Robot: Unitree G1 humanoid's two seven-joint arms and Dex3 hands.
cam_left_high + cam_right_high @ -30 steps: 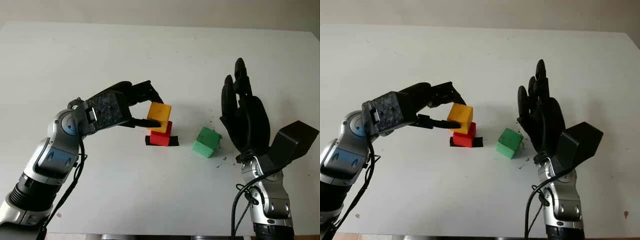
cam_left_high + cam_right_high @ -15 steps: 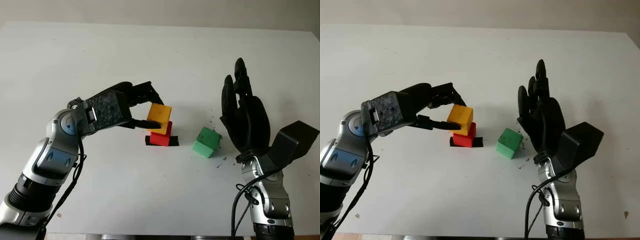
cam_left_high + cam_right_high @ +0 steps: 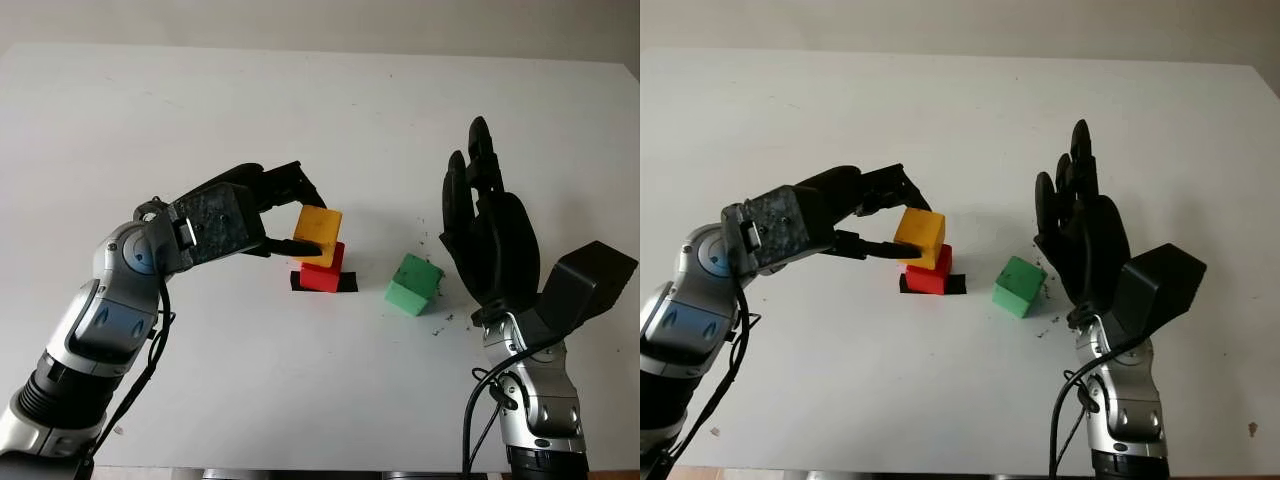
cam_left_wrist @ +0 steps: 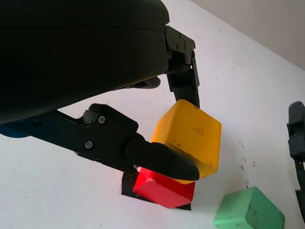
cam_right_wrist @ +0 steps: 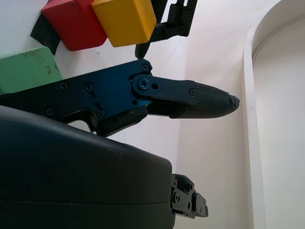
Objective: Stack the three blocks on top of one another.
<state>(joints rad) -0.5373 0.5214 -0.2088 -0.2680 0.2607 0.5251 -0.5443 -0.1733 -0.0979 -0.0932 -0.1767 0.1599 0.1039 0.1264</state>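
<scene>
- Centrally on the white table [image 3: 150,120], the black three-fingered left hand [image 3: 283,215] grasps a yellow cube block [image 3: 319,234], pinched between its fingers [image 4: 162,161]
- That yellow block sits tilted on top of a red cube block [image 3: 322,275], touching it, its far side overhanging
- Beneath the red block lies a black tape patch [image 3: 347,284]
- Just right of the red block, a green cube block [image 3: 414,284] rests on the table alone
- Right of the green block, the black right hand [image 3: 487,230] stands upright, released, holding nothing
</scene>
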